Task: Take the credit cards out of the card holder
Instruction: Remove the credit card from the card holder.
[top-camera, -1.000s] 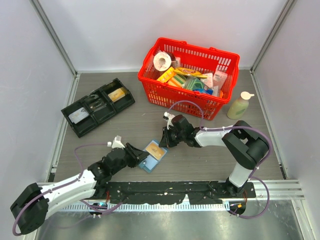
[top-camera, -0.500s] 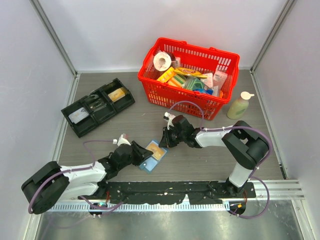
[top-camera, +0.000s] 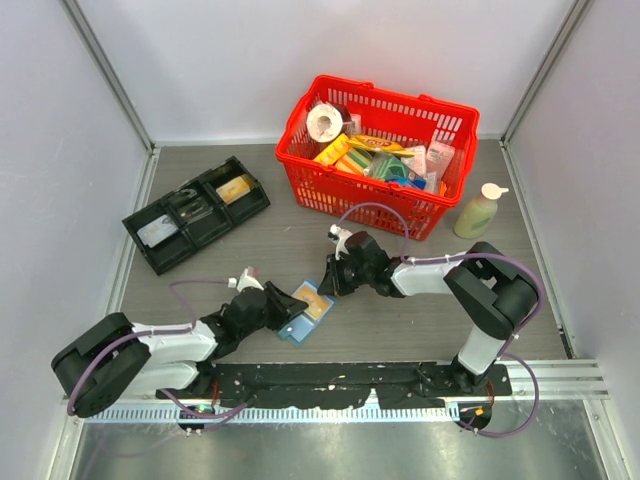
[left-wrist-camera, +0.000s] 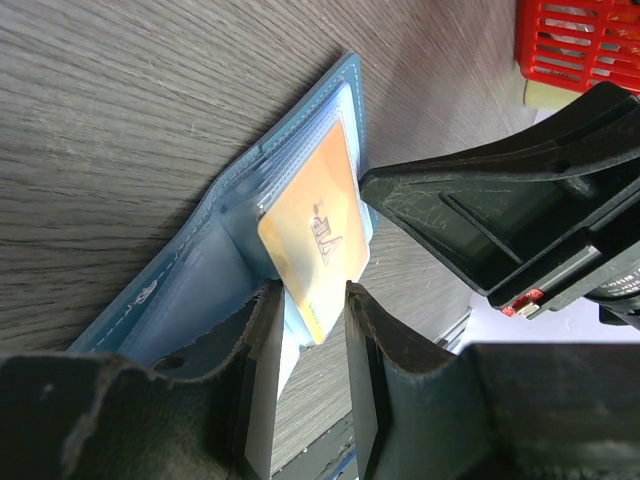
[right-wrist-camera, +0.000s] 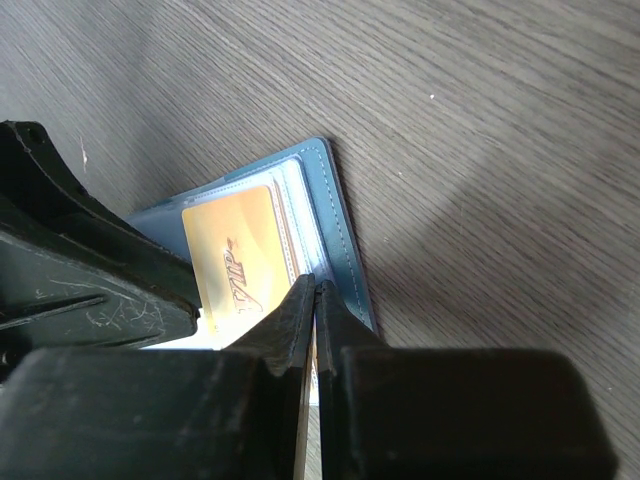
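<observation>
The blue card holder (top-camera: 300, 322) lies open on the table in front of the arms. An orange-tan credit card (top-camera: 315, 303) sticks partway out of its clear pocket. In the left wrist view the credit card (left-wrist-camera: 315, 225) has its near corner between the fingers of my left gripper (left-wrist-camera: 310, 295). The jaws stand apart, with a gap beside the card. My right gripper (right-wrist-camera: 315, 287) is shut on the far edge of the card holder (right-wrist-camera: 338, 225), beside the credit card (right-wrist-camera: 235, 260). From above, the left gripper (top-camera: 287, 304) and right gripper (top-camera: 331, 284) flank the holder.
A red basket (top-camera: 340, 188) full of goods stands at the back. A black compartmented tray (top-camera: 160, 262) sits at the left, and a pale bottle (top-camera: 478, 210) stands at the right. The arms' black mounting rail (top-camera: 350, 380) runs along the near edge.
My left arm has folded lower and pushed its gripper right, up to the card holder, with the card's corner now between its fingers. The right arm has stayed put.
</observation>
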